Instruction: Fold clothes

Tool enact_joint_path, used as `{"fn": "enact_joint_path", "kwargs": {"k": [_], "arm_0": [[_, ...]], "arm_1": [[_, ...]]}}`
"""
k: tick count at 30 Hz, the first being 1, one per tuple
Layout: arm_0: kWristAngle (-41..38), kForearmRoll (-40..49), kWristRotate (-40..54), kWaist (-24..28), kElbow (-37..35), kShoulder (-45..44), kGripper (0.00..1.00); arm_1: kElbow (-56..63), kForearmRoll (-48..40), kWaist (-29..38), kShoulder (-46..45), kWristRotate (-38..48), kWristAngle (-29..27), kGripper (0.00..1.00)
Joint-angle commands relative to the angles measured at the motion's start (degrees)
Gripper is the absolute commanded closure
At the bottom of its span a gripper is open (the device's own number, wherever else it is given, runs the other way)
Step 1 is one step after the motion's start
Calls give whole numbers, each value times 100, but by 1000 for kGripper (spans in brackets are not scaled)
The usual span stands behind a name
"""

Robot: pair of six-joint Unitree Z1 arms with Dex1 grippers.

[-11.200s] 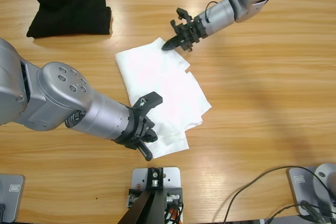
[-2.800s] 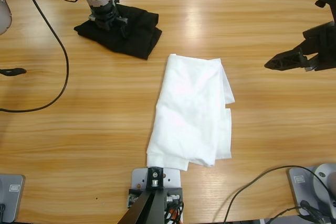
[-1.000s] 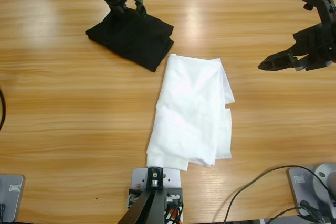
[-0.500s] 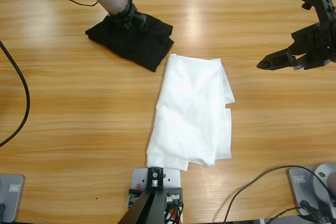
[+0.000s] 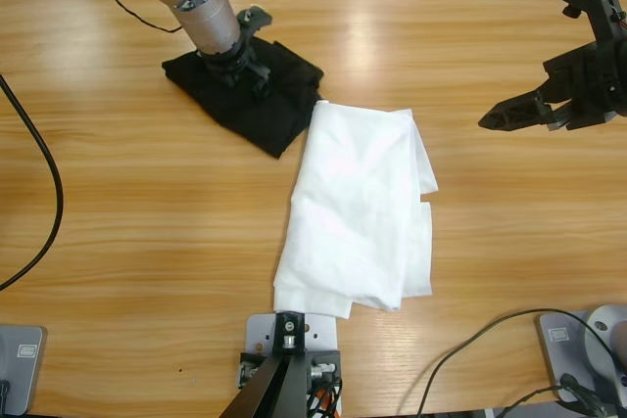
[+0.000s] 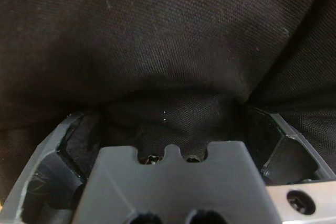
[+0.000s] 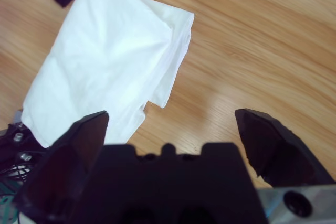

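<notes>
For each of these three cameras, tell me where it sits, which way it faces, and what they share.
High view: fixed overhead, facing down at the table, both arms in sight.
Left wrist view: on the left arm, left claw pressed into the black garment.
Right wrist view: on the right arm, open right claw facing the white T-shirt.
Shared: high and right wrist views both show the T-shirt.

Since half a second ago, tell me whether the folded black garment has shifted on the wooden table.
Yes. The folded black garment slid slightly toward the folded white T-shirt; its right corner now meets the shirt's top edge.
</notes>
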Motion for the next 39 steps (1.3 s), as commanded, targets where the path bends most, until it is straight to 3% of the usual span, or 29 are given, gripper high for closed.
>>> {"fn": "enact_joint_path", "kwargs": {"k": [1,5,8,13,19,23,28,32,37,39], "arm_0": [[-635,-261,926,-68,2054,-397,0],[-413,-1472,1430,-5,3655,-1040,0],[126,-1562,1845,-89,3972,-1089,0],[916,-1910,3515,-161,4483,-1181,0],[536,-1847,4891,-636,5039,-1497,0],[-192,-1913,5009,-877,5476,-1754,4],[-404,-1894,5106,-905,5501,-1845,27],[-425,-1810,5097,-638,5360,-2114,27],[-592,-1071,5063,-520,4700,-2562,27],[-1243,-755,4770,-319,4257,-2881,32]], "arm_1": [[153,-62,31,-36,-17,106,9],[158,-50,31,-84,0,146,9],[172,-11,31,-177,28,150,9],[184,43,31,-305,67,150,9],[269,6,31,-370,83,143,9],[274,-48,31,-347,113,150,9],[337,-80,31,-372,132,150,9],[369,-88,31,-474,150,160,9],[323,-115,31,-588,209,201,9],[269,-101,31,-644,348,218,4]]}}
